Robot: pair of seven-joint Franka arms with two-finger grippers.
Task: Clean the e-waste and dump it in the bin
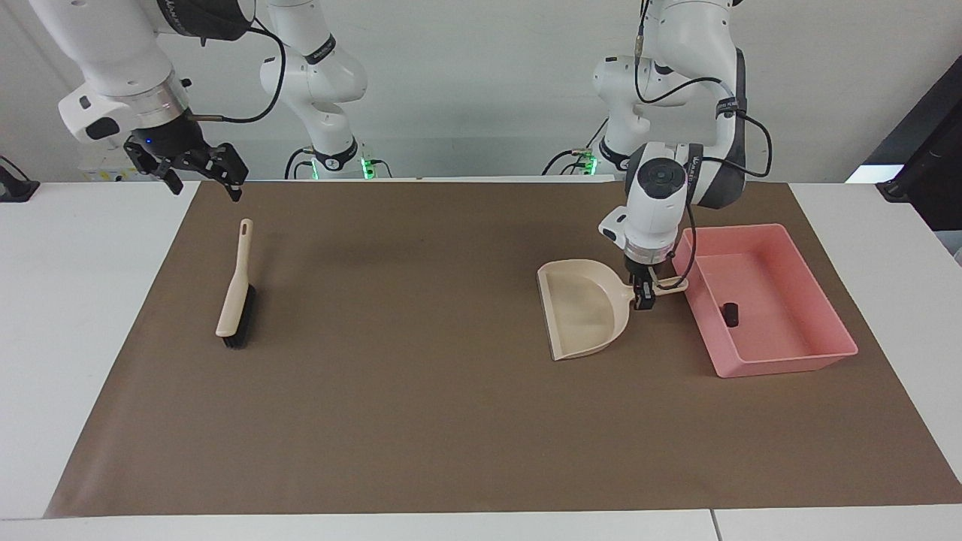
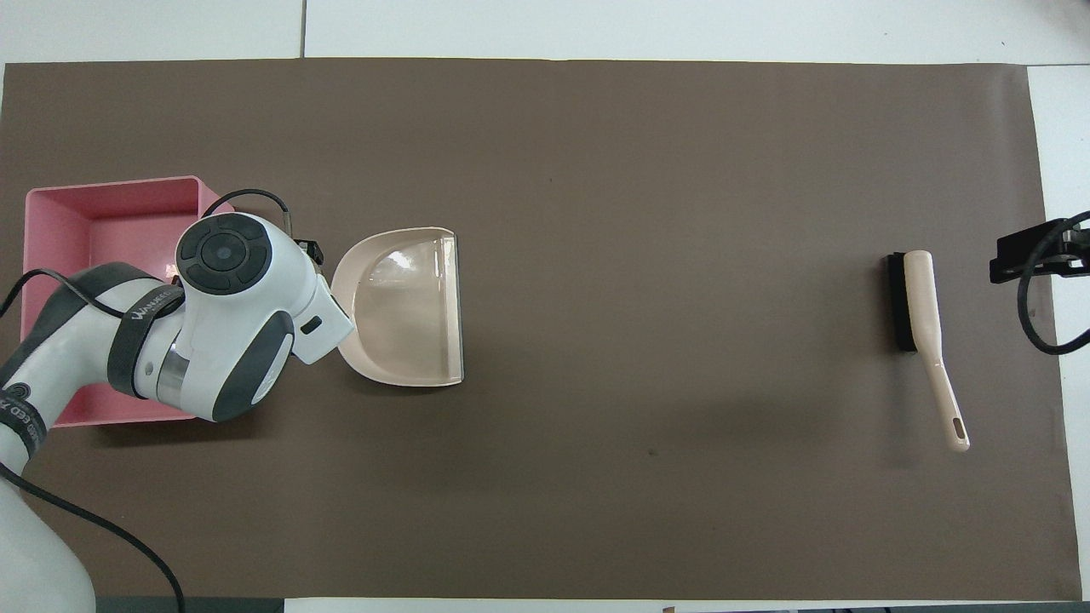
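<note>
Left gripper (image 1: pixel 644 294): clamped on dustpan (image 1: pixel 582 308) handle, beside bin (image 1: pixel 819 353).
E-waste (image 1: pixel 730 313): in bin, 3 o'clock of dustpan.
Right gripper (image 1: pixel 203 171): idle, spread, above brush (image 1: pixel 236 289).
Risk: handle snagging bin wall, shifting bin.

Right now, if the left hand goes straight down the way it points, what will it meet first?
The left hand points straight down at the dustpan handle, so it would meet that handle first, then the brown mat. It may already be touching the handle.

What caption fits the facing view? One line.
Left gripper sets empty dustpan beside pink bin holding e-waste; right gripper waits.
</note>
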